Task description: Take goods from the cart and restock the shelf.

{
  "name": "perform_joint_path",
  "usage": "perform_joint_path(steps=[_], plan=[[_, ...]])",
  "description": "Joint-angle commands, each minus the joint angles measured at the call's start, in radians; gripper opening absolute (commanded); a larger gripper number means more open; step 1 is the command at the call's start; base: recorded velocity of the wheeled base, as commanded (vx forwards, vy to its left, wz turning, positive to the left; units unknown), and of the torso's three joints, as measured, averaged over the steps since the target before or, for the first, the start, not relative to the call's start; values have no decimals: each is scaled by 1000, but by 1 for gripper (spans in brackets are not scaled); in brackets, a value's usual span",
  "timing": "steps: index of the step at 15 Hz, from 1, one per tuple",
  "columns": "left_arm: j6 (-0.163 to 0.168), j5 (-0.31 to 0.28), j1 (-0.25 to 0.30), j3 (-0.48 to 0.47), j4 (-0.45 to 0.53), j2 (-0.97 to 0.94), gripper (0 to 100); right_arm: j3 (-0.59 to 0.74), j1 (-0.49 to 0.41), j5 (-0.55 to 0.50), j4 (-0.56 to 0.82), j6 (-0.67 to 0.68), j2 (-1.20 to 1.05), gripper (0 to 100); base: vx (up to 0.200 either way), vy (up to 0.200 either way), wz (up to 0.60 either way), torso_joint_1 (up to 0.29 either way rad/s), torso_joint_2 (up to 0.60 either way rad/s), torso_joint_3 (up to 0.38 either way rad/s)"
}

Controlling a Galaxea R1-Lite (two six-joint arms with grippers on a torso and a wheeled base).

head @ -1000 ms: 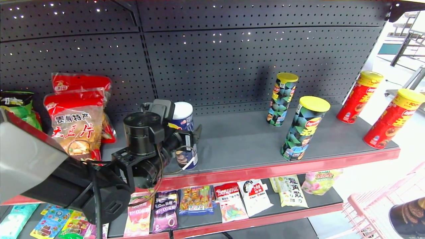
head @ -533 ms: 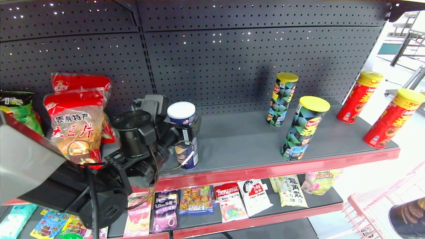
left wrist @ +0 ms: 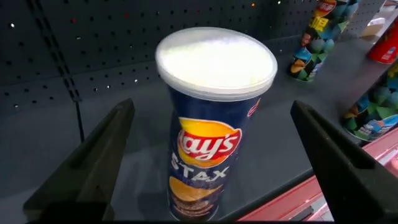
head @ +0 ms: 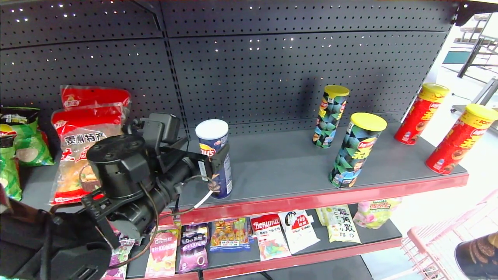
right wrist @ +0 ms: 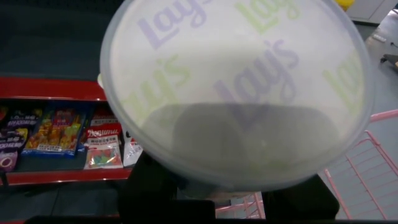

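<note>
Up on the shelf [head: 280, 163], the blue chip can [left wrist: 208, 149] stands upright near the red front edge. The left gripper [left wrist: 211, 107] is around it with its jaws spread wide. One dark finger is on each side of the can, and a clear gap shows on both sides, so neither touches it. The can's white lid faces up, and its base rests on the grey shelf board.

Low on the robot's right, the right gripper [right wrist: 224, 198] holds a dark chip can [head: 476, 253] beside the pink wire cart [head: 432, 249]. Its jaws are closed against the can's body below the clear plastic lid.

Further along the shelf on the robot's right stand two green-patterned cans with yellow lids [head: 357, 149], and beyond them two red cans [head: 421, 113]. Red snack bags [head: 87, 128] lean against the pegboard just to the left of the left arm.
</note>
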Motion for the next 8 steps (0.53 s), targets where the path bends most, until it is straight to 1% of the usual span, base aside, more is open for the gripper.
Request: perform_joint_path(steps=[1, 3, 5, 7, 8], plan=[[0, -3, 7, 9, 35, -80, 100, 3, 1, -1, 0, -1, 2, 0, 0, 0, 0, 0, 0, 0], [0, -21, 15, 43, 82, -149, 100, 6, 1, -7, 0, -1, 4, 0, 0, 0, 0, 0, 0, 0], [0, -47, 21, 85, 153, -239, 100, 9, 1, -11, 0, -1, 4, 0, 0, 0, 0, 0, 0, 0], [0, -95, 67, 142, 309, -416, 100, 16, 1, -11, 1, -3, 4, 0, 0, 0, 0, 0, 0, 0], [0, -111, 87, 153, 372, -475, 100, 13, -2, -21, 10, -7, 4, 0, 0, 0, 0, 0, 0, 0]])
